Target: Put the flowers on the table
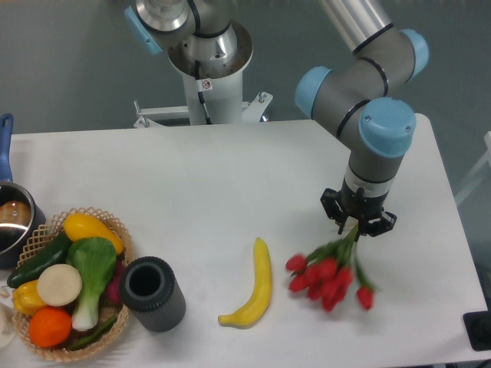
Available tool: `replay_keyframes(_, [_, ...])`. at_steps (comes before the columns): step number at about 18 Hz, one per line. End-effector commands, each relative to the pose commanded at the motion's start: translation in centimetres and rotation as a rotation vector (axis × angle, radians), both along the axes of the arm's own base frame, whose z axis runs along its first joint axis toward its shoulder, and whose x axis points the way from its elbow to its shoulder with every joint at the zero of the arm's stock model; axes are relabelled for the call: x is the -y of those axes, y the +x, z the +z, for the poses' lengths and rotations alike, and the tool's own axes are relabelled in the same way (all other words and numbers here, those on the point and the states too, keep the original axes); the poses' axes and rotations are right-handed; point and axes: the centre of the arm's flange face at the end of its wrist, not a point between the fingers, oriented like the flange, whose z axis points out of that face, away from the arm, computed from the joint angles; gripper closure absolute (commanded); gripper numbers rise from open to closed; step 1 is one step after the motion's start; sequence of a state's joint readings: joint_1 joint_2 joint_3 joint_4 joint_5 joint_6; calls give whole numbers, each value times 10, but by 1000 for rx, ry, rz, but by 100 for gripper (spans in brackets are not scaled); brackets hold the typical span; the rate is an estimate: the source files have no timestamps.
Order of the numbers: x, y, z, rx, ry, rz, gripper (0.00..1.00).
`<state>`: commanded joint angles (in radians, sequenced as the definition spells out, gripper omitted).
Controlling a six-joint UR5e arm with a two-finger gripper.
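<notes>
A bunch of red tulips (330, 277) with green stems lies low over the white table (230, 176) at the front right, its blooms pointing to the front left. My gripper (354, 228) points straight down and is shut on the stems at their upper end. The blooms look to be touching or just above the table top; I cannot tell which.
A yellow banana (253, 287) lies left of the tulips. A black cylinder vase (152, 294) stands upright beside a wicker basket (115, 238) of vegetables at the front left. A pot (11, 222) with a blue handle is at the left edge.
</notes>
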<state>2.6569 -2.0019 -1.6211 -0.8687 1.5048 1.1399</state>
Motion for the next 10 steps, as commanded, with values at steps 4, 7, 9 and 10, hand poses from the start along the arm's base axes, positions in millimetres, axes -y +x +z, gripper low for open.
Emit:
replay_keyframes(4, [23, 7, 11, -40, 13, 29, 0])
replay_keyframes(7, [40, 0, 23, -56, 22, 50, 0])
replay_keyframes(9, [51, -10, 28, -67, 25, 72, 0])
replay_keyframes(10, [56, -14, 28, -69, 25, 83, 0])
